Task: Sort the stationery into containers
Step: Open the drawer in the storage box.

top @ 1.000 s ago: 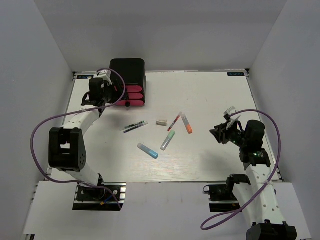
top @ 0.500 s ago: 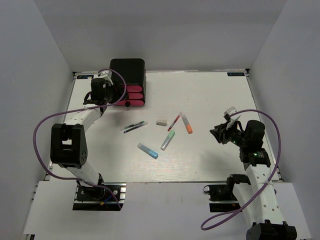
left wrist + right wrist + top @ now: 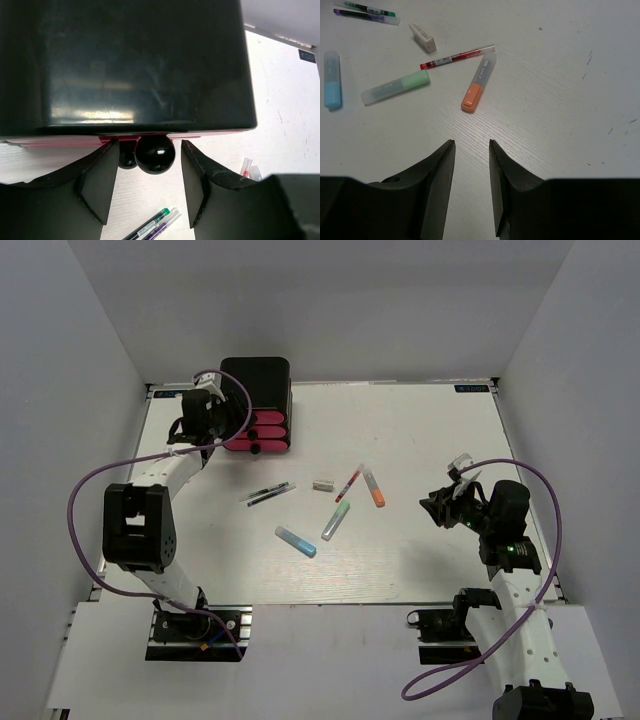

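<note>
The black cabinet (image 3: pixel 255 380) with pink-red drawers (image 3: pixel 262 430) stands at the back left. My left gripper (image 3: pixel 228 425) is at the drawer fronts. In the left wrist view its open jaws (image 3: pixel 150 145) straddle a round black knob (image 3: pixel 155 154), with a gap on each side. The stationery lies mid-table: dark pens (image 3: pixel 270 493), an eraser (image 3: pixel 322 483), a red pen (image 3: pixel 348 483), and orange (image 3: pixel 373 486), green (image 3: pixel 336 521) and blue (image 3: pixel 296 541) markers. My right gripper (image 3: pixel 432 505) hovers open to their right, nothing between its fingers (image 3: pixel 471 145); the orange marker (image 3: pixel 477 82) lies just ahead of it.
A second knob (image 3: pixel 127 159) sits behind and left of the first. The dark pens (image 3: pixel 150 227) show below the left fingers. The white table (image 3: pixel 440 430) is walled on three sides. Purple cables loop from both arms.
My left gripper has shifted slightly toward the drawer fronts and narrowed a little around the knob. The right arm and the stationery have not moved.
</note>
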Tool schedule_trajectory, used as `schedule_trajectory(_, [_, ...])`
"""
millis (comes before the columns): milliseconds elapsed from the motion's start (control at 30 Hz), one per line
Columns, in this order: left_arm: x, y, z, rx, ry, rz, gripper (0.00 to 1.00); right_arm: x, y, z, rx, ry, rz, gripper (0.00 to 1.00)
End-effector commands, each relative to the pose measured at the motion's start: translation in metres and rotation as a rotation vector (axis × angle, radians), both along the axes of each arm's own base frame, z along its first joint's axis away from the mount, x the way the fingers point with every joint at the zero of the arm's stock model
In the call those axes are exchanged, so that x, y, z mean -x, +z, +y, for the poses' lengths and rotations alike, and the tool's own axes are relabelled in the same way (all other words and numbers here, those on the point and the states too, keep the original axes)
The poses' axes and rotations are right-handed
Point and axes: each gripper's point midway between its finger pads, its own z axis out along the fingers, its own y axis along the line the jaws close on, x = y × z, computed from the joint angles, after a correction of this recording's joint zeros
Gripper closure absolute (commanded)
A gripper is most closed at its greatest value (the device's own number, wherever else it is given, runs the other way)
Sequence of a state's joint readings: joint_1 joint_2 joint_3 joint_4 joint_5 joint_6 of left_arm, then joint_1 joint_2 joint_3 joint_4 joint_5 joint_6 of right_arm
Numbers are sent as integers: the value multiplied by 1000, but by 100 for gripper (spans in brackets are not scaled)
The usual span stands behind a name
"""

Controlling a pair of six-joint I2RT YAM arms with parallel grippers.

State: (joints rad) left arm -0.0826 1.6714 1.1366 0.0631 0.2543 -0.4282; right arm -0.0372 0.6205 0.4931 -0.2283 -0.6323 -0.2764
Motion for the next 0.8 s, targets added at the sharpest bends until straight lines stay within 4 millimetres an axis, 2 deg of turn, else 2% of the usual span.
schedule_trajectory(0, [-10,16,-1,5,17,-47,38,-3,8,2,-6,10,-41,60])
schedule_trajectory(133, [-11,11,-1,12,21,-35,44,-3,7,2,-5,11,-42,60])
schedule_trajectory(267, [-11,14,-3,17,12,-44,57,-3,7,2,-5,12,-42,60])
schedule_trajectory(300, [-11,14,-3,17,12,-44,63,-2,7,3,-6,14,-41,60])
schedule_trajectory(467, [-8,18,-3,18,12,-53,76,-3,7,2,-4,13,-43,60])
schedule_trajectory(667, [16,8,-3,3,-13,-29,83,-2,7,3,-7,16,-46,60])
schedule_trajectory(700, [23,0,-2,-7,-17,-14,83,-2,6,3,-6,17,-40,60])
schedule_trajectory(733, [30,3,-3,-3,-27,-17,85,-2,6,3,-6,19,-41,59])
schedule_trajectory(767, [36,-2,-2,-3,-27,-4,85,-2,6,3,-6,20,-44,59])
